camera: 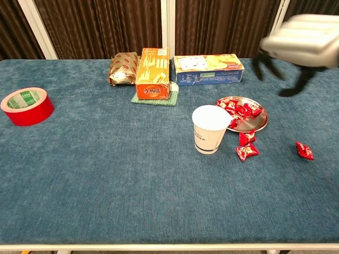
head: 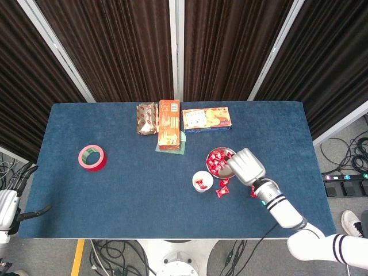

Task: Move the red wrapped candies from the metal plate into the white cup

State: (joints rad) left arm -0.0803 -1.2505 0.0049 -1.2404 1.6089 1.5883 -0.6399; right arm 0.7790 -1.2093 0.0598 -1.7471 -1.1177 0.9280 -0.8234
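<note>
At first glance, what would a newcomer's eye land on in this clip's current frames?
Probably the red candies heaped on the metal plate right of centre, with the white cup just in front and three strays on the blue cloth, two by the cup. Next, the right hand, blurred, raised above the plate's far right side. The red tape roll at far left stands out too.

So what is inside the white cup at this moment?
In the head view, one red candy lies inside the white cup. In the chest view the cup wall hides the inside, so any candy underneath it cannot be seen.
</note>
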